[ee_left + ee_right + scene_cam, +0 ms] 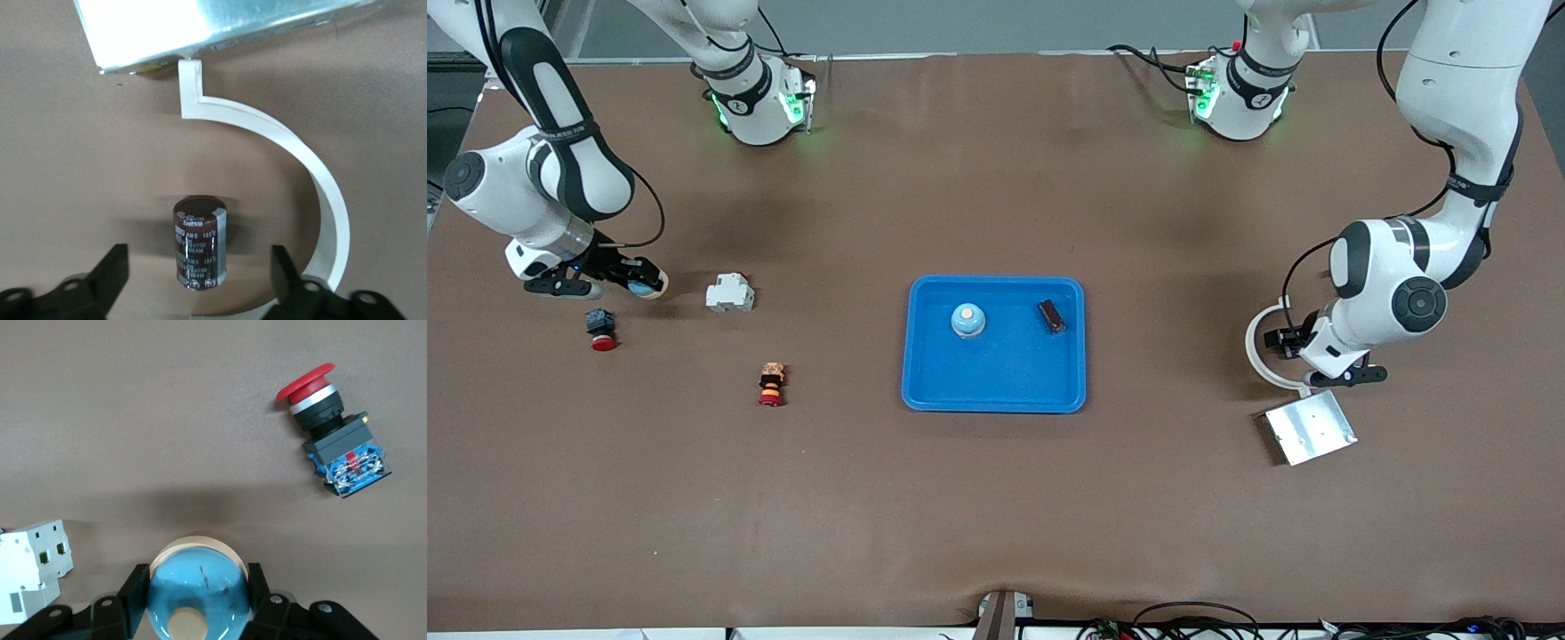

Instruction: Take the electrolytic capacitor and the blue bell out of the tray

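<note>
A blue tray (996,391) at the table's middle holds a blue bell (967,320) and a dark capacitor (1051,316). My right gripper (198,587) is shut on a second blue bell (200,577) with a cream button, just over the table at the right arm's end (640,283). At the left arm's end, my left gripper (198,273) is open. Its fingers (110,270) stand apart on either side of a maroon capacitor (199,241), with a gap on both sides. In the front view that capacitor is hidden under the left hand (1294,342).
A white curved bracket (313,173) arcs round the maroon capacitor, beside a shiny metal plate (1310,427). Near the right gripper lie a white breaker (730,292) and a red push button on a dark base (601,329). An orange-and-red button (771,384) lies nearer the front camera.
</note>
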{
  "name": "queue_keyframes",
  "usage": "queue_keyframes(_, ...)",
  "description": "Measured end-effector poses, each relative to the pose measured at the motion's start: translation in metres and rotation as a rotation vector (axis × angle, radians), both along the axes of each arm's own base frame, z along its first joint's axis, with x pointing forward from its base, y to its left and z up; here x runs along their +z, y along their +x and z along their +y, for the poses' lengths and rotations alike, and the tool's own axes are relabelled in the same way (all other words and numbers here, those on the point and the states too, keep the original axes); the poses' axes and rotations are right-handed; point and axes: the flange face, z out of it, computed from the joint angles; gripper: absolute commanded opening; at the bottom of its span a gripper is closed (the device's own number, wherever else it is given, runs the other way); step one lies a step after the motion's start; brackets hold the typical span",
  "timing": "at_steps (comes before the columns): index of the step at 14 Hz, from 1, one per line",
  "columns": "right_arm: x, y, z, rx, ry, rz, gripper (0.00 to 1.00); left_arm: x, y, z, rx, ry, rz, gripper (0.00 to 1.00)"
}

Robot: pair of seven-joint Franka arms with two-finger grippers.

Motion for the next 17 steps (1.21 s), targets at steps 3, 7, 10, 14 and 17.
queue_keyframes(3,-0.008,0.002,-0.001,0.002,-0.011,-0.008,0.0,0.021,0.007,0.0,0.001,0.003,-0.001,1.0)
queue_keyframes(7,-0.018,0.008,-0.003,0.004,-0.012,-0.002,0.0,0.084,0.031,-0.007,0.038,0.015,0.035,1.0)
queue_keyframes(10,-0.02,0.01,-0.003,0.005,-0.012,-0.001,0.0,0.132,0.049,-0.03,0.077,0.015,0.054,1.0)
queue_keyframes(14,-0.026,0.013,-0.004,0.008,-0.016,-0.003,0.0,0.181,0.062,-0.058,0.161,-0.042,0.088,1.0)
queue_keyframes(17,-0.036,0.015,-0.002,0.011,-0.027,-0.01,0.0,0.211,0.063,-0.102,0.214,-0.06,0.095,1.0)
